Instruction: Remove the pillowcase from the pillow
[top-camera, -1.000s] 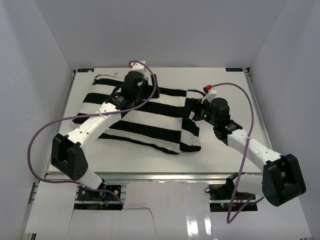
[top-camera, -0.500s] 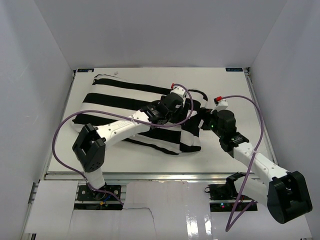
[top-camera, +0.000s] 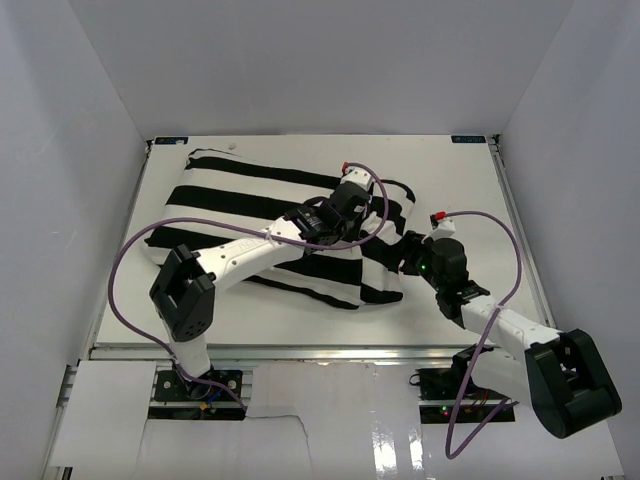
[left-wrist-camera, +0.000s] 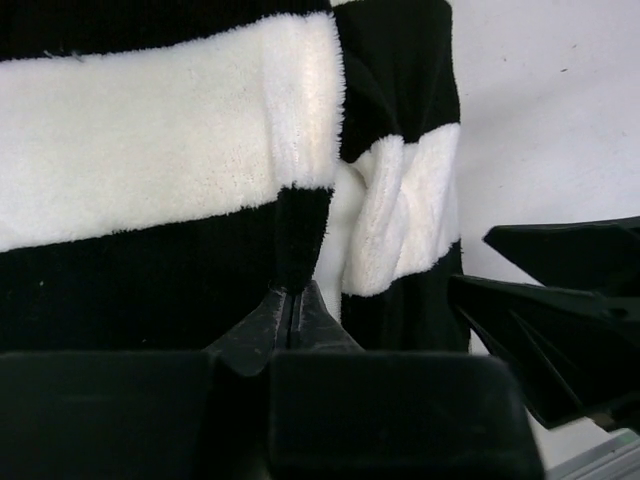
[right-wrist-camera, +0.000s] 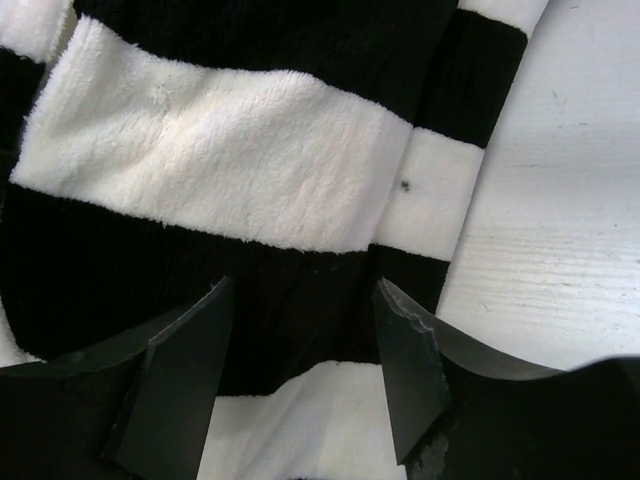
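Pinching a ridge of the striped pillowcase (left-wrist-camera: 150, 170) in the closed left gripper (left-wrist-camera: 291, 305), likely to peel it back. Straddling the edge's black stripe with the right gripper (right-wrist-camera: 300, 295), jaws apart, nothing held. No pillow showing, presumably inside, mid-worktop (top-camera: 470, 190).

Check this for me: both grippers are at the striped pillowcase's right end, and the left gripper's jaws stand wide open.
Not quite. The left gripper has its jaws shut, apparently pinching a fold of the pillowcase, as the left wrist view shows. The rest stands.
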